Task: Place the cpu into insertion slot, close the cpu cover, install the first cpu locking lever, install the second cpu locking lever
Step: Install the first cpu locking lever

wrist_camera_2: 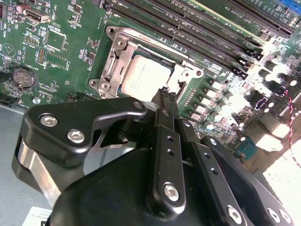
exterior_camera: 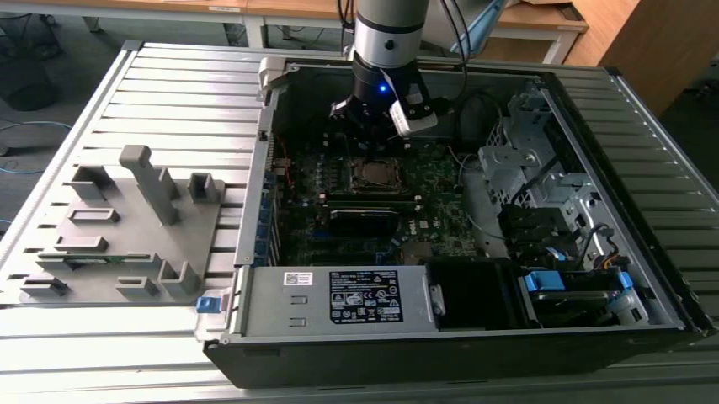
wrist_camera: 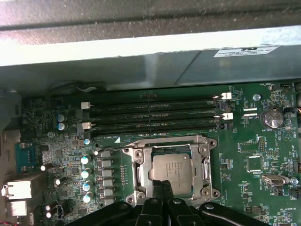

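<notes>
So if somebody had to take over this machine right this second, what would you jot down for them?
Gripper: shut, holding nothing, with its tips down at the edge of the insertion slot.
The cpu: lying flat in the slot on the circuit board.
The cpu cover: appears to be down, its window framing the chip.
Done: the cpu is placed and the cover looks closed.
Left: the two locking levers. I cannot tell from these views whether either is latched.
</notes>
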`<act>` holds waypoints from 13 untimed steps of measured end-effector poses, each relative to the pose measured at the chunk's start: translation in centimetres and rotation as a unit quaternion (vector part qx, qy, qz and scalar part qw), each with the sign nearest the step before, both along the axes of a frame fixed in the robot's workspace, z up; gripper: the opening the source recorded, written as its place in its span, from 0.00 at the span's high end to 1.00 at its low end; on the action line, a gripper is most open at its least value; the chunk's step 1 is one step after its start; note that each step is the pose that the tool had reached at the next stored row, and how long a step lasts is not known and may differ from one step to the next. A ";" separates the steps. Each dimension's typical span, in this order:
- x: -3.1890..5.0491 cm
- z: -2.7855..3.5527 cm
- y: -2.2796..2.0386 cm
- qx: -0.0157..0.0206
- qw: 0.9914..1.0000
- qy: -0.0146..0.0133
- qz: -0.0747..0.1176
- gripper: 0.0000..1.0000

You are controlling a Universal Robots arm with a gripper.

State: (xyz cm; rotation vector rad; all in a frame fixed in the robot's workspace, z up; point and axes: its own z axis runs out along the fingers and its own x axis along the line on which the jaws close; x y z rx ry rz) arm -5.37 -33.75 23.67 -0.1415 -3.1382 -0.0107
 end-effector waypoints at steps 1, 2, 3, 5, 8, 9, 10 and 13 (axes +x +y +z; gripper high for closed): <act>0.00 0.00 0.00 0.000 1.000 0.000 0.000 0.89; 0.00 0.00 0.00 0.000 1.000 0.000 0.000 0.89; 0.01 -0.01 0.00 0.000 1.000 0.001 0.000 0.89; 0.00 -0.01 0.00 0.000 1.000 0.003 0.000 0.89; 0.00 0.00 0.00 0.000 1.000 0.005 0.000 0.89; -0.01 0.01 0.00 0.000 1.000 0.005 0.000 0.89; -0.01 0.01 0.00 0.000 1.000 0.005 0.000 0.89; -0.06 0.02 0.00 0.000 1.000 0.005 0.000 0.89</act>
